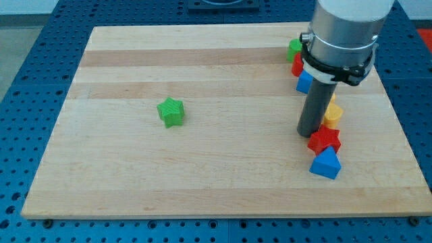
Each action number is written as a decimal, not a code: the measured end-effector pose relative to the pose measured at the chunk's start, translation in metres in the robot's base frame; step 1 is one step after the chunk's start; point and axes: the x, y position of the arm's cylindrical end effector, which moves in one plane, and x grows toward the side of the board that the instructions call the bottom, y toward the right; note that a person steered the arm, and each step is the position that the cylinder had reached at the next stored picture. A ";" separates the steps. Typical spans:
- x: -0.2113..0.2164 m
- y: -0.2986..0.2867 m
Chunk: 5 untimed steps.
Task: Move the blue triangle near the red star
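beside the red star [325,139] stands my tip [309,133], upright, grasping nothing.

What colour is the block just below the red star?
Blue: the blue triangle touches the red star, clearest in the camera view.

Blocks crowd the board [202,175] along the view's right; only a green star [171,112] stands on the left.
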 end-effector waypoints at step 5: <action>0.038 -0.027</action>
